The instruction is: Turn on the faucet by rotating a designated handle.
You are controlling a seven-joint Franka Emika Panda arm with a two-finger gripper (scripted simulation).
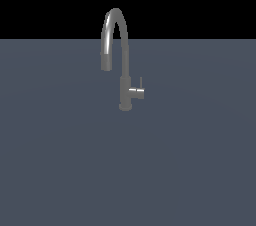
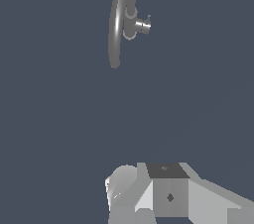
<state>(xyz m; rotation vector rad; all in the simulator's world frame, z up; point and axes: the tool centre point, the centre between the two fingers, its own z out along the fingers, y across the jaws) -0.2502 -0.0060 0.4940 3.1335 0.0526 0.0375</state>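
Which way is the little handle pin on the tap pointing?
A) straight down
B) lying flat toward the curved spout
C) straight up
C: in the exterior view the handle stands upright from the end of the side stub on the faucet, on the exterior view's right, away from the arched spout.

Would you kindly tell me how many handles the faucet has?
1. The handle is a thin pin standing upright at the end of the short side stub, on the exterior view's right of the faucet body. None shows elsewhere.
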